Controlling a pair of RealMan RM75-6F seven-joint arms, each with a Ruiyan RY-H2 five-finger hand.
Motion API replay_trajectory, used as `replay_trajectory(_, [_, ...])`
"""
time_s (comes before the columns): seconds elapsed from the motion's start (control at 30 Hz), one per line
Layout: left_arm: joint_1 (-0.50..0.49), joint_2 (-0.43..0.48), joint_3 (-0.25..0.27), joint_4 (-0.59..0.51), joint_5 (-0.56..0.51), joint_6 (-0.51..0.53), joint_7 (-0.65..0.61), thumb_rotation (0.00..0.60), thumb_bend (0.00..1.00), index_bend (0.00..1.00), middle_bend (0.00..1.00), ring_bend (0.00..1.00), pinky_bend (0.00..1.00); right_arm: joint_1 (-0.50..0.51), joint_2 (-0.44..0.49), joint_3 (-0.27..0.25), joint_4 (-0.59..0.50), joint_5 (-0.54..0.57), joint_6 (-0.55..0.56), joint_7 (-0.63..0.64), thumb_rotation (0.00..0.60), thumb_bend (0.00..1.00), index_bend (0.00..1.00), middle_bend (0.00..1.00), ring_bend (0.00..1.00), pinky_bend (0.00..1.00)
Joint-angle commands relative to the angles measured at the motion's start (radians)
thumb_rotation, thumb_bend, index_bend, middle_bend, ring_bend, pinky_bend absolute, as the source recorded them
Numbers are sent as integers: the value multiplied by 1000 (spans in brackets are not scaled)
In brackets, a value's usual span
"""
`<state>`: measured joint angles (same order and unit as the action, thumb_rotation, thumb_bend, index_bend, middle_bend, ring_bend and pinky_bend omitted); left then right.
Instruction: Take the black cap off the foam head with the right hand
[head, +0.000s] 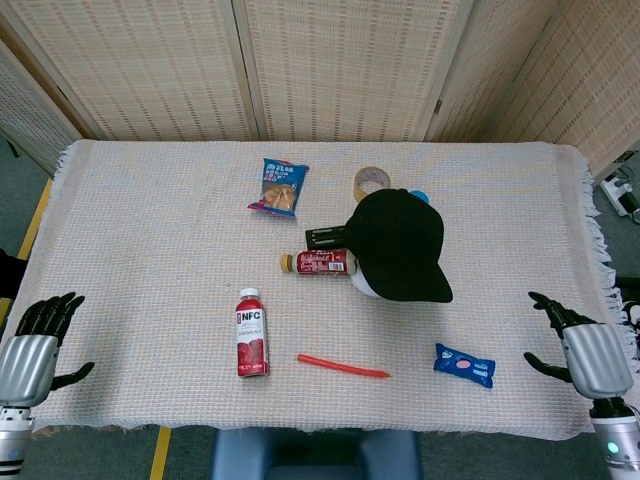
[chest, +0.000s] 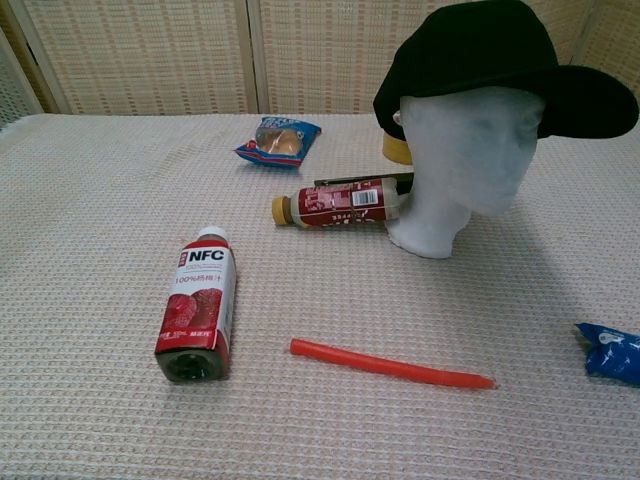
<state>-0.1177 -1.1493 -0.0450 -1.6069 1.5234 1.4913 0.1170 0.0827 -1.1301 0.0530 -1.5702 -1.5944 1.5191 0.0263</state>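
Note:
The black cap (head: 400, 244) (chest: 490, 62) sits on the white foam head (chest: 462, 160) (head: 364, 285) in the middle right of the table, brim pointing toward the near right. My right hand (head: 582, 346) hovers at the table's near right edge, fingers spread, holding nothing, well to the right of the cap. At the near left corner my left hand (head: 32, 344) is also open and empty. The chest view shows neither hand.
A red NFC bottle (head: 251, 334) (chest: 197, 307) and a red stick (head: 342, 367) (chest: 390, 365) lie near the front. A blue packet (head: 464, 365) (chest: 611, 352) lies between cap and right hand. A brown-red bottle (head: 318, 263) (chest: 338, 204), black item (head: 326, 237), tape roll (head: 372, 181) and snack bag (head: 279, 187) (chest: 278, 139) lie behind.

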Motion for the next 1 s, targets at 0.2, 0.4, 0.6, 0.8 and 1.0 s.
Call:
replay_trajectory(0.2, [-4, 4, 0, -6, 12, 3, -5, 600, 13, 154, 142, 125, 149, 75, -15, 56, -24, -53, 4, 4, 600, 47, 227, 358, 708, 808])
replay_trajectory(0.4, [-3, 10, -1, -14, 12, 7, -11, 600, 13, 160, 143, 126, 149, 144, -39, 89, -97, -69, -41, -30, 600, 47, 248, 366, 757, 828])
replay_trajectory(0.6, [-1, 22, 7, -24, 5, -5, -23, 600, 12, 165, 143, 126, 150, 201, -104, 125, -120, -51, -73, -79, 600, 51, 283, 382, 776, 838])
replay_trajectory(0.8, [2, 42, 6, -33, -23, -22, -31, 600, 12, 171, 143, 127, 152, 250, -172, 143, -88, -19, -113, -87, 600, 58, 289, 395, 781, 854])
replay_trajectory(1.0, [3, 51, 8, -39, -19, -22, -37, 600, 13, 170, 143, 127, 152, 286, -255, 160, -26, -17, -103, -78, 600, 90, 327, 427, 784, 860])
